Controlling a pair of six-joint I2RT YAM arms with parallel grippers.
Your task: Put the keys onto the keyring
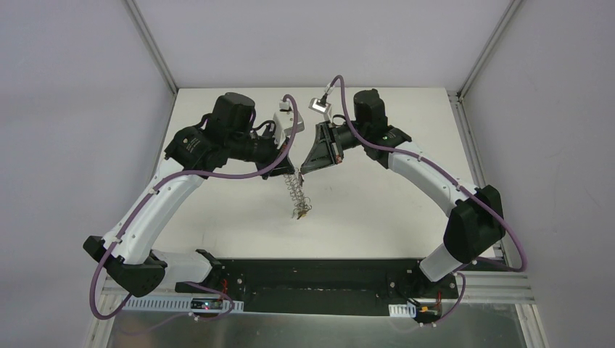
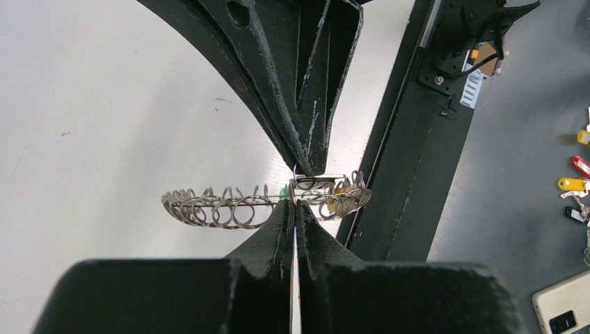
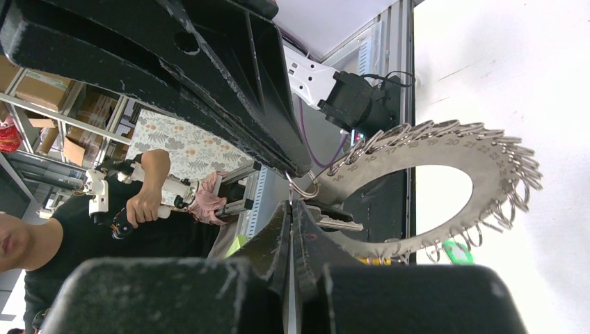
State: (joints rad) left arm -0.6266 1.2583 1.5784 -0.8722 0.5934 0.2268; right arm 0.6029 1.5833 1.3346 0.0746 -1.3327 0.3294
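The keyring (image 3: 445, 149) is a flat grey metal loop fringed with small wire rings. In the top view it hangs (image 1: 295, 194) below both grippers, above the table's middle. My left gripper (image 2: 296, 202) is shut on its rim and shows it edge-on (image 2: 222, 207). My right gripper (image 3: 291, 203) is shut on one small wire ring (image 3: 303, 188) at the rim, tip to tip with the left gripper. A black-headed key (image 3: 338, 223) lies right beside the right fingers. A green key head (image 3: 456, 252) and a yellow-orange one (image 3: 376, 261) hang on the loop's lower edge.
Spare keys with coloured tags (image 2: 574, 184) and a white phone (image 2: 562, 313) lie beyond the black base plate (image 2: 410, 139). White walls enclose the table on three sides. A person holding controllers (image 3: 139, 202) shows in the right wrist view's background.
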